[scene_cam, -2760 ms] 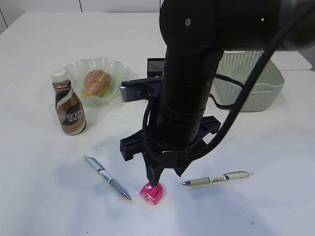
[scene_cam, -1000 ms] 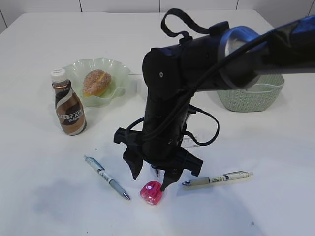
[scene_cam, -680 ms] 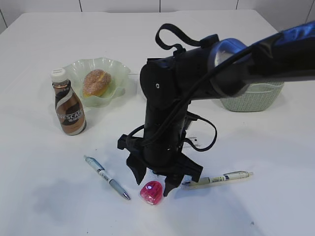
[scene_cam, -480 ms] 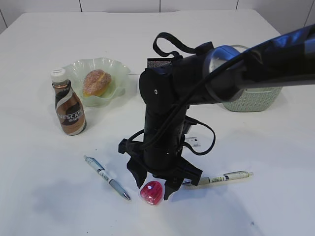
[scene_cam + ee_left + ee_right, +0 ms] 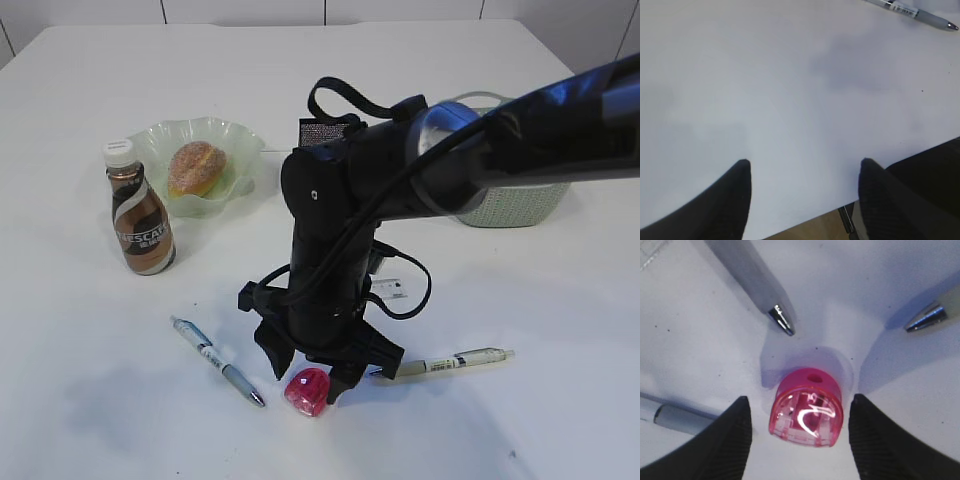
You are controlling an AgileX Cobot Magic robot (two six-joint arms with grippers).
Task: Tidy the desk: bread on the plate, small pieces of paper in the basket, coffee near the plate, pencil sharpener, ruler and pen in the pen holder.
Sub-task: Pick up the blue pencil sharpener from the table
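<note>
The pink pencil sharpener (image 5: 308,391) lies on the white table near the front. My right gripper (image 5: 310,372) is open and lowered over it, one finger on each side. In the right wrist view the sharpener (image 5: 807,412) sits between the open jaws (image 5: 800,399) with gaps on both sides. A pen (image 5: 217,360) lies to its left and another pen (image 5: 455,362) to its right; the right one's tip shows in the right wrist view (image 5: 782,322) (image 5: 922,320). My left gripper (image 5: 805,164) is open and empty over bare table.
The coffee bottle (image 5: 140,215) stands beside the green plate (image 5: 240,135), which holds the bread (image 5: 195,167). The black pen holder (image 5: 318,130) and the green basket (image 5: 520,205) stand behind the arm. A small white piece (image 5: 390,289) lies under the arm. The table's front edge (image 5: 805,220) shows below the left gripper.
My right gripper has opened, swung round and come down until its fingers stand on either side of the pink sharpener. The sharpener and pens have stayed put.
</note>
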